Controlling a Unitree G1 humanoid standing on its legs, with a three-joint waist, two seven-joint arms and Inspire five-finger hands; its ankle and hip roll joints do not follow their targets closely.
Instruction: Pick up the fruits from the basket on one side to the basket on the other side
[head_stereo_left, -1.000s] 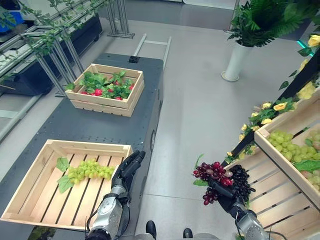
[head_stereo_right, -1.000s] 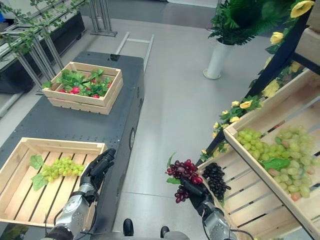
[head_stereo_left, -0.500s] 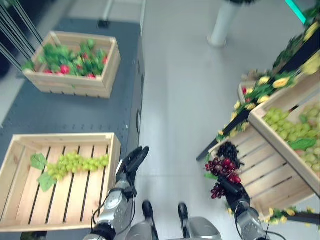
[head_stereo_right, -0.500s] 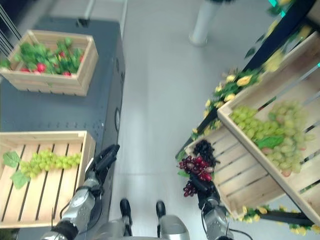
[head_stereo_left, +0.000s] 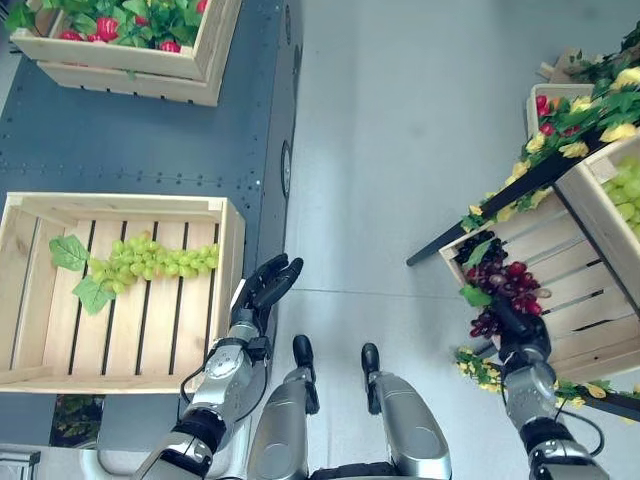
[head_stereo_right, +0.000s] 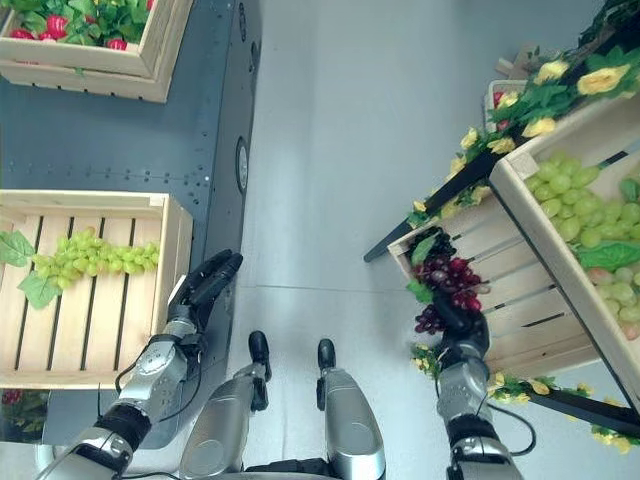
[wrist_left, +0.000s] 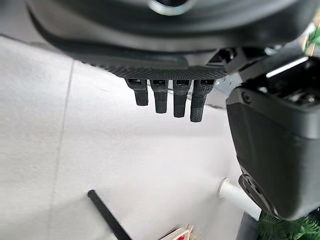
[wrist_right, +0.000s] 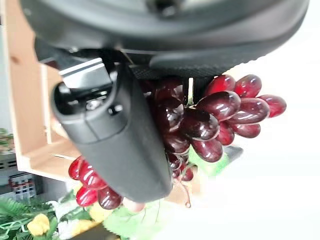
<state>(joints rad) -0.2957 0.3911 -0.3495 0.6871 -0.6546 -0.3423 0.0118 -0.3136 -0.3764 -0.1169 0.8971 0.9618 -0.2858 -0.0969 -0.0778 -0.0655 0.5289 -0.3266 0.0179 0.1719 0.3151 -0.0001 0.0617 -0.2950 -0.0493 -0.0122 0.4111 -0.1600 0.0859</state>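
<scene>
Carry step: right robot hand (head_stereo_left: 518, 325) clamped on red grapes (head_stereo_left: 497, 283); left robot hand (head_stereo_left: 263, 287) open, empty. Next: release in lower right-side crate.

Mock fruit stall: wooden crates (head_stereo_left: 230, 240), flower-trimmed rack (head_stereo_right: 560, 90).

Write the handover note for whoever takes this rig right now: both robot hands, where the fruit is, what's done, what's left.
Right robot hand: shut on the red grape bunch, held over the front edge of the lower right-side crate; a dark grape bunch lies in that crate.
Left robot hand: open, holding nothing, beside the left crate.
Done: one green grape bunch lies in the left crate.
Left: set the red grape bunch down in the lower right-side crate; more green grapes sit in the upper right crate.
</scene>
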